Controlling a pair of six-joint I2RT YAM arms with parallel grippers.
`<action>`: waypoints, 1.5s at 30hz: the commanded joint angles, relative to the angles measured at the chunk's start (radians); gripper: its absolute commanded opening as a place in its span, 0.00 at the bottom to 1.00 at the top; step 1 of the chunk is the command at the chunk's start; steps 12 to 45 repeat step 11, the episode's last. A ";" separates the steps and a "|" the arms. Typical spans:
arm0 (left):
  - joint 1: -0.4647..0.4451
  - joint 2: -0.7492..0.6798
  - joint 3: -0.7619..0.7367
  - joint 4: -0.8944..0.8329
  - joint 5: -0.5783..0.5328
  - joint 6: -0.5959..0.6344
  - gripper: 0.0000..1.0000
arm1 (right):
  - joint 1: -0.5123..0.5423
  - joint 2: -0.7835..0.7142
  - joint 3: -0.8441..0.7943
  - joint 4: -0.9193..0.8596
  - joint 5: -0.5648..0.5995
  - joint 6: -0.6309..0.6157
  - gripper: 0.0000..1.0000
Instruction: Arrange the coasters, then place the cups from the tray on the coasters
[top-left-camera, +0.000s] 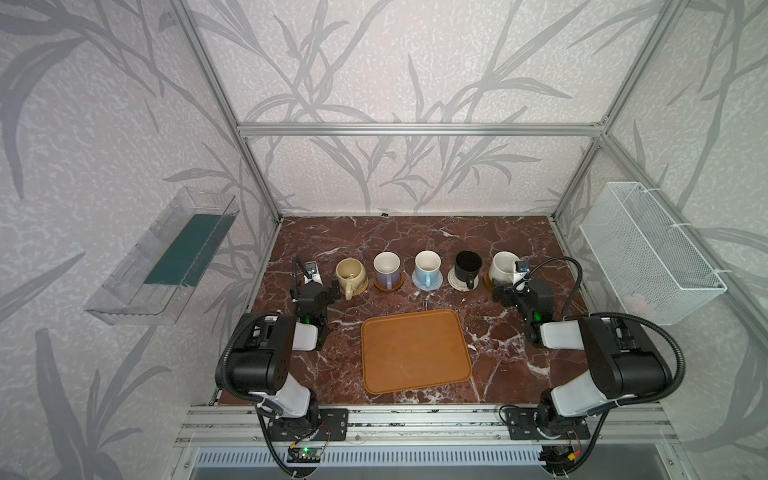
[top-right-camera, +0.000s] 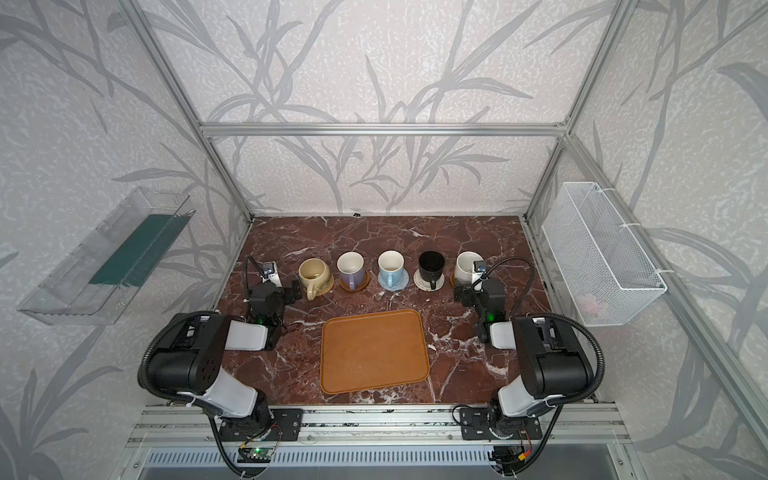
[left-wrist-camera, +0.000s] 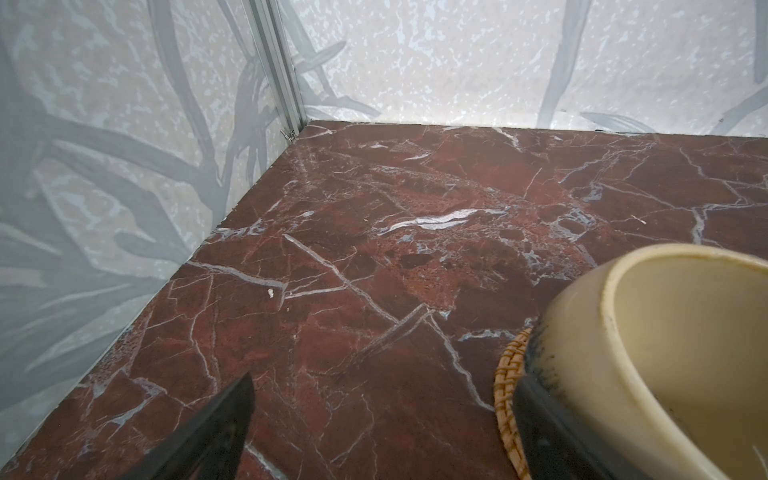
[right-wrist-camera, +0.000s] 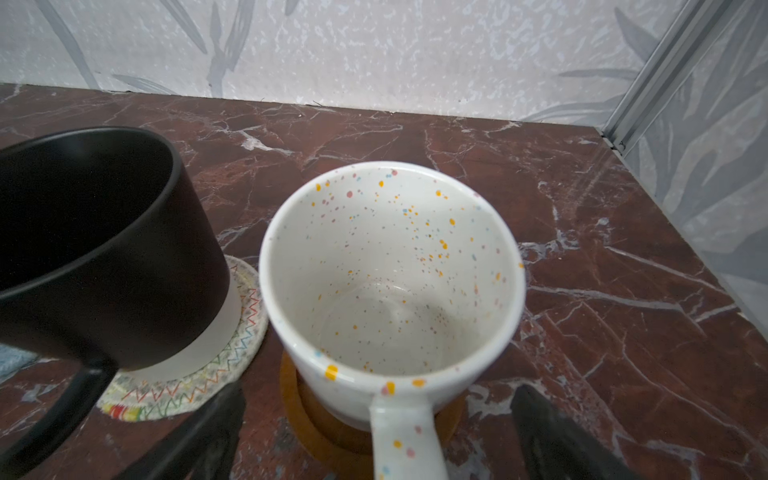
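The cups are all standing in a row across the far half of the table, each on its own coaster: the beige cup (top-left-camera: 351, 272), lavender cup (top-left-camera: 386, 268), light blue cup (top-left-camera: 428, 266), black cup (top-left-camera: 468, 266) and white cup (top-left-camera: 503, 266). The tray (top-left-camera: 415, 353) is lying bare on the near side, well apart from them.

The left gripper (left-wrist-camera: 384, 386) is sitting low with its jaws spread wide and holding nothing. One finger is just beside the beige cup's wall, above the tan rattan coaster (left-wrist-camera: 505, 386) (whether it is touching I cannot tell). The right gripper (right-wrist-camera: 378, 392) is likewise spread, its fingers standing either side of the white cup's handle without pinching it. That cup is resting on a brown coaster (right-wrist-camera: 316, 419), next to the cream rope coaster (right-wrist-camera: 187, 395).

By my reading, placement is finishing. What remains is calling for both arms to back straight out, keeping the open fingers clear of handle and wall so that nothing is getting nudged off its coaster.
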 joint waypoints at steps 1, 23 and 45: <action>0.004 -0.007 0.007 0.016 0.016 0.009 0.99 | 0.004 -0.015 0.014 -0.009 0.017 -0.013 0.99; 0.037 -0.014 0.026 -0.034 0.092 -0.009 0.99 | 0.006 -0.016 0.011 -0.003 0.024 -0.010 0.99; 0.037 -0.014 0.026 -0.034 0.092 -0.009 0.99 | 0.006 -0.016 0.011 -0.003 0.024 -0.010 0.99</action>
